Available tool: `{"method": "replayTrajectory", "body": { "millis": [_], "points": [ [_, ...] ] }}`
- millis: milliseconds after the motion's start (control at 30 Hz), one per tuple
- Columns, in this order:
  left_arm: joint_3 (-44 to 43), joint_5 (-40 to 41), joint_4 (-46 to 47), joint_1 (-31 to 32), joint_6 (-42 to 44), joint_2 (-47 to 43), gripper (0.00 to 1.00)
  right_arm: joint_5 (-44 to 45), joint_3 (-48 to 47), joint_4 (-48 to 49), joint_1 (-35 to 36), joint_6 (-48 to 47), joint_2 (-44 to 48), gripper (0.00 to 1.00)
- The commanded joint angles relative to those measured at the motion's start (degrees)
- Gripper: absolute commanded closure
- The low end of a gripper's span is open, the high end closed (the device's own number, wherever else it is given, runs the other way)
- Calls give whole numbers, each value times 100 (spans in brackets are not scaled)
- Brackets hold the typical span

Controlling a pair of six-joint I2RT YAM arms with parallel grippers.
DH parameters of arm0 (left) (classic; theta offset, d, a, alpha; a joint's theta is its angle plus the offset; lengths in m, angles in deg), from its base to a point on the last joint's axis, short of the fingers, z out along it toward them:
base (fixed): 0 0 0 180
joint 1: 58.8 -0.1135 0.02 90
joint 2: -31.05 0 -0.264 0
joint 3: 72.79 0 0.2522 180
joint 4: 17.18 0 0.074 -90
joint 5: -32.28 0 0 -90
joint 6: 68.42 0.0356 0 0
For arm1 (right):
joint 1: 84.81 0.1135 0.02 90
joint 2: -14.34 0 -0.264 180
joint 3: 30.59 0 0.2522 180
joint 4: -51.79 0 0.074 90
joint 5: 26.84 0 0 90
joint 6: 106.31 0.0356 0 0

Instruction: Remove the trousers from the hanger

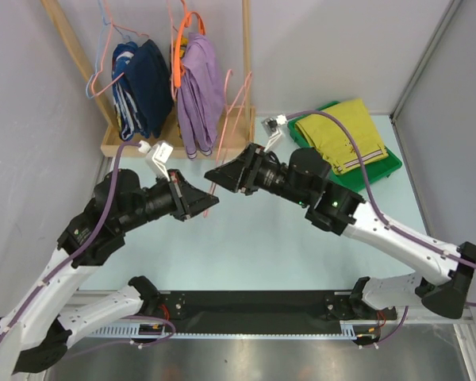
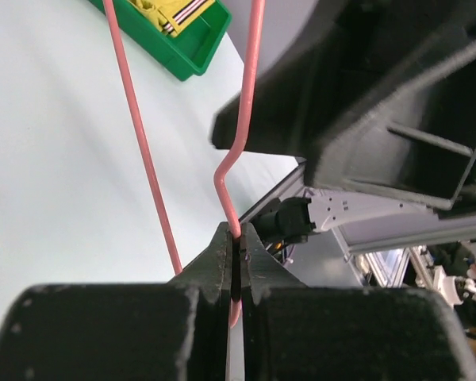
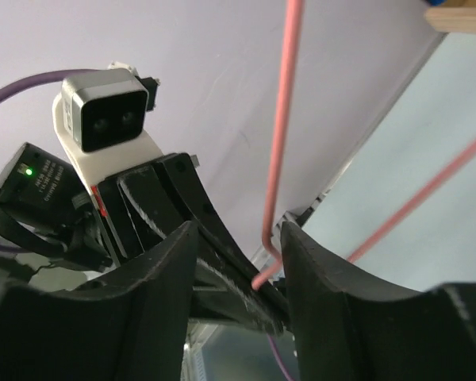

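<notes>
Left gripper (image 2: 236, 238) pinches the hanger (image 2: 247, 79); right gripper (image 3: 236, 238) gapes around it; the thin wire may swivel loose.

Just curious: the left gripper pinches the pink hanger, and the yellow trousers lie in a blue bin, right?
Not quite: the bin is green, as the top external view shows. The left gripper does pinch the pink hanger, and the trousers lie in that bin.
</notes>
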Motion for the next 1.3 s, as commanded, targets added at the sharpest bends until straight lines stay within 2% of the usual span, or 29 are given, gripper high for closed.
{"method": "replayTrajectory", "body": {
  "millis": [0, 67, 267, 400, 500, 633, 933, 1267],
  "points": [
    [-555, 269, 269, 15, -223, 242, 100, 907, 241, -781, -43, -453, 837, 46],
    [-784, 392, 199, 15, -232, 409, 100, 1470, 418, -1150, -70, -611, 1435, 42],
    [-1364, 639, -91, -196, -328, 787, 100, 2886, 708, -2451, -122, -840, 3015, 41],
    [-1760, 279, -276, -932, -433, 1304, 100, 3247, 822, -2944, -122, -814, 3711, 42],
    [-2006, -273, -232, -1425, -583, 1622, 100, 3291, 849, -3208, -122, -796, 3967, 41],
    [-2663, -794, -126, -1673, -671, 2358, 100, 3204, 893, -3384, -114, -814, 4073, 41],
    [-4377, -1031, -267, -1945, -1136, 3626, 100, 3045, 1068, -3393, -114, -805, 4205, 41],
    [-5574, -1094, -284, -2077, -2103, 4768, 100, 3185, 1104, -3507, -114, -866, 4504, 41]
  ]
}}
